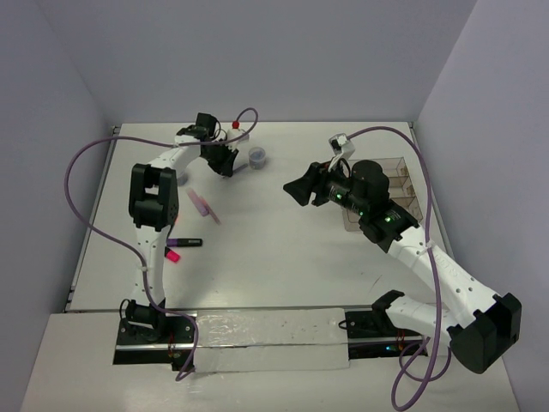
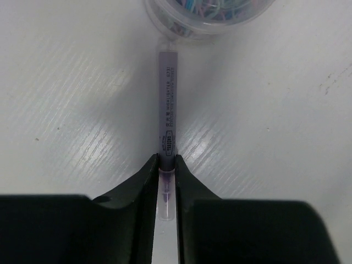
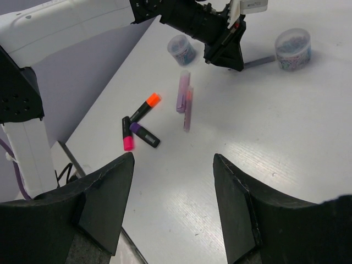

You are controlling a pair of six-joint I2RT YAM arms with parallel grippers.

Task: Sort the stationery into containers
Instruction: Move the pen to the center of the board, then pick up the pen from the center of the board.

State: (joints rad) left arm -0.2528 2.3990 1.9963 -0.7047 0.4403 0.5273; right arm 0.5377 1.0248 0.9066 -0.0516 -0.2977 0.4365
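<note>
Left fingers (image 2: 144,187) pinching grey-purple highlighter (image 2: 166,99), jar (image 2: 209,14) cut off

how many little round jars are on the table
2. One jar stands beside the left gripper; the other jar is at the far tip of the highlighter that gripper clamps. Another could be hidden behind an arm.

Left claw (image 1: 228,166) near blue-grey jar (image 1: 256,156)

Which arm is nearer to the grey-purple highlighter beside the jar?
Left. The left arm has its jaws around the grey-purple highlighter; the right arm hovers apart, by the tray.
</note>
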